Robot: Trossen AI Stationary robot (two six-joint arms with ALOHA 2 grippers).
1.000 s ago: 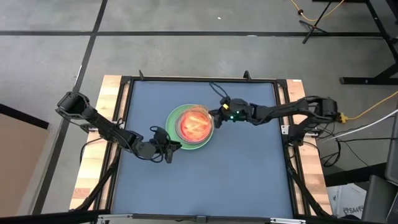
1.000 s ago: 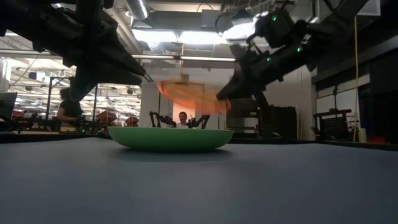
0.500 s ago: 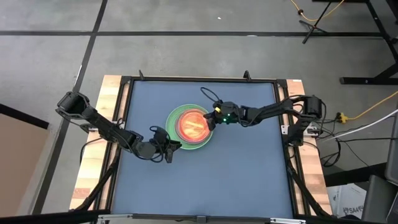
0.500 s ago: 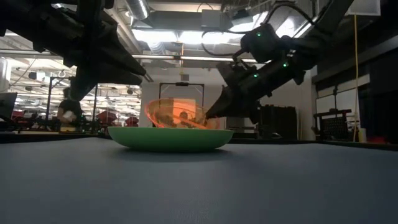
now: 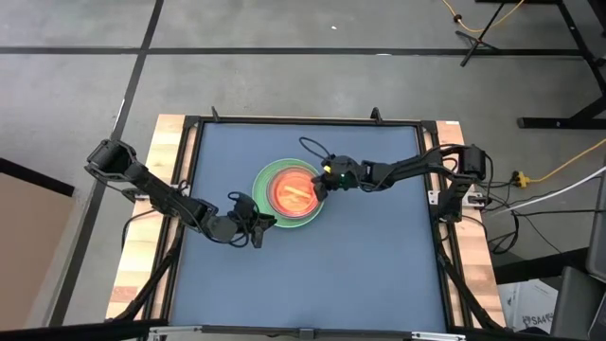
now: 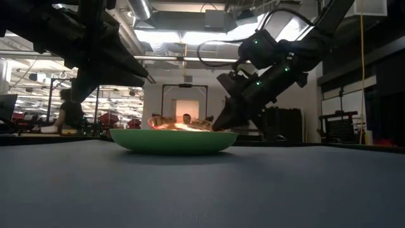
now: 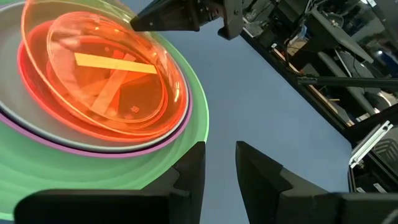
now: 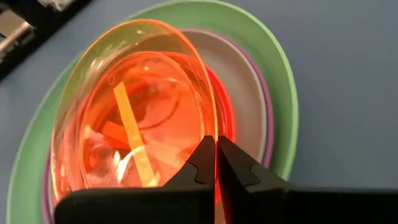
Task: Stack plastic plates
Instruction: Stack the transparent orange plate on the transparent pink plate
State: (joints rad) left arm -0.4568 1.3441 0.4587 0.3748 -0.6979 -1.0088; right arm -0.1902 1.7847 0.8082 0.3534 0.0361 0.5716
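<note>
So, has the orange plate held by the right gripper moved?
Yes. The orange plate has come down, in the low view, onto the stack in the green plate.

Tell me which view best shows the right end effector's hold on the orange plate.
The right wrist view: the right end effector is pinched shut on the orange plate rim, seen close. The left wrist view shows it at the far rim. The low view gives a side-on silhouette; the high view shows only its position over the green plate.

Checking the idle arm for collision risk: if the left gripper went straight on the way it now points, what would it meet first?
Probably the table beyond the green plate: the left gripper, fingers apart, sits well above the stack's edge. Depth is hard to judge.
</note>
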